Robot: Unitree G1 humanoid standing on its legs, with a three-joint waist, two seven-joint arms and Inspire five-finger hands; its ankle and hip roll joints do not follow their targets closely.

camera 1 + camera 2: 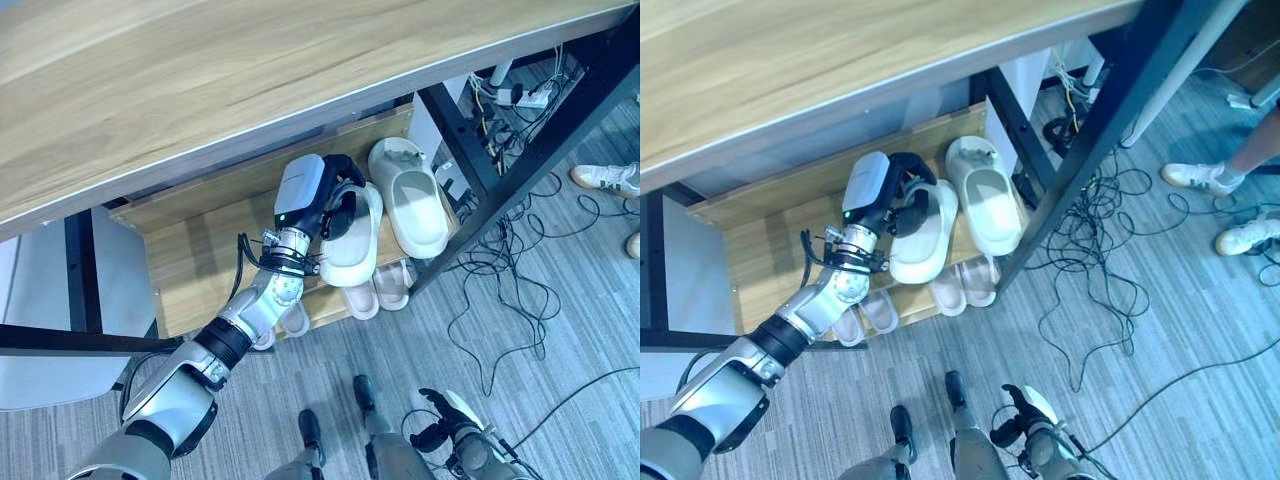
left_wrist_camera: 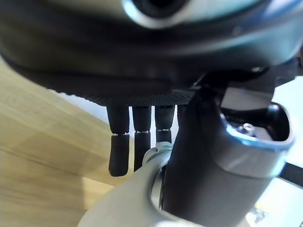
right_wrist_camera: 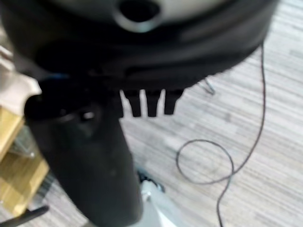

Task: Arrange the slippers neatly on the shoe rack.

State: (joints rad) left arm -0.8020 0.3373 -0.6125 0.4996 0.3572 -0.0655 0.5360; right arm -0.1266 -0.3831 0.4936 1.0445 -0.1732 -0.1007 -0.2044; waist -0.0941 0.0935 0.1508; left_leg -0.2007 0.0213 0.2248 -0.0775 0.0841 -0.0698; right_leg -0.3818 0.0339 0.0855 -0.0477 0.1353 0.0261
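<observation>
Grey carpet floor (image 1: 560,300) underfoot, cables strewn to my right. Nearest: my right hand (image 1: 440,412), low by the floor, fingers loosely bent, holding nothing. Next: small slippers (image 1: 378,292) on the shoe rack's lower front. Beyond: my left hand (image 1: 335,205) on the wooden shoe rack (image 1: 190,250) under the bench (image 1: 200,80), fingers curled round the held slipper (image 1: 350,250). Its long axis runs front to back, toe toward the rack's rear. Just beside it, to my right, the second slipper (image 1: 420,205) lies roughly parallel, pointing likewise.
</observation>
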